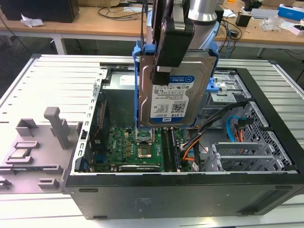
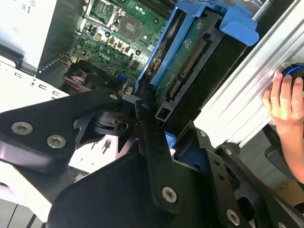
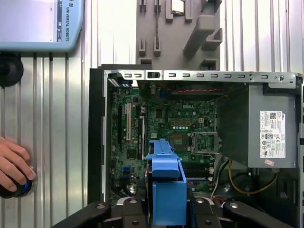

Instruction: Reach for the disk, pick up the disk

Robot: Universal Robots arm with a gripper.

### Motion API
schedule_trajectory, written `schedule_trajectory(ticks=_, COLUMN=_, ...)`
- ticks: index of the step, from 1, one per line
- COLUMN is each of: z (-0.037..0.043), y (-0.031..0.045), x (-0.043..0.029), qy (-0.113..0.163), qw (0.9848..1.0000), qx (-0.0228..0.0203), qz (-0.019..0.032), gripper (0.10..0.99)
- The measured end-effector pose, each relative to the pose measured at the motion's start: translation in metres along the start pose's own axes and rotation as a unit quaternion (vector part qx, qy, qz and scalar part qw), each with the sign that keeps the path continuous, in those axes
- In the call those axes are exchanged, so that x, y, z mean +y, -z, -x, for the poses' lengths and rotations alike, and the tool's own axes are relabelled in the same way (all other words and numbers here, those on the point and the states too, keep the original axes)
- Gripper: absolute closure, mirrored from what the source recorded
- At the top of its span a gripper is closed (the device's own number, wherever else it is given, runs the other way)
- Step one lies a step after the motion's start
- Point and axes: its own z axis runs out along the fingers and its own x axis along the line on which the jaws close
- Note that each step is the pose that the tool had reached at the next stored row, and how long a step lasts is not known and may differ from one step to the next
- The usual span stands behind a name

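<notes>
- The gripper (image 1: 167,66) was clamped on the disk (image 1: 178,97), its black fingers (image 1: 172,42) pressing the drive's upper part from the labelled face in the exterior view.
- In the second wrist view the gripper (image 2: 145,107) closed its dark linkage on the near edge of the disk (image 2: 190,61), whose green circuit-board side and connector row faced the camera.
- The disk hung upright, lifted clear above the open computer case (image 1: 266,156), its white-and-blue label turned toward the exterior camera and blue rails (image 1: 138,85) running down its edges.
- In the first wrist view the disk (image 3: 166,185) appeared edge-on as a blue rail between the gripper's arms, above the motherboard (image 3: 161,123).
- Below the disk in the exterior view lay the motherboard (image 1: 128,142) with its CPU socket (image 1: 145,137), and orange and blue cables (image 1: 235,126) ran to the exterior view's right of it.
- The silver power supply (image 3: 266,128) with a white label sat in one end of the case in the first wrist view.
- The case rested on a ribbed metal table (image 1: 52,80), with a grey fixture (image 1: 45,137) at the exterior view's left.
- A person's hand (image 3: 14,164) rested on a dark round object on the table, well apart from the case; the hand (image 2: 282,104) also showed in the second wrist view.
</notes>
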Motion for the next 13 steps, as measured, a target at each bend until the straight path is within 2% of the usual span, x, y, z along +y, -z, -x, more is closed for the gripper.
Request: schedule_trajectory(ticks=13, z=-0.0206, y=-0.0007, x=-0.0002, qy=0.000, qw=1.0000, qx=0.0000, qz=0.0000, gripper=0.718)
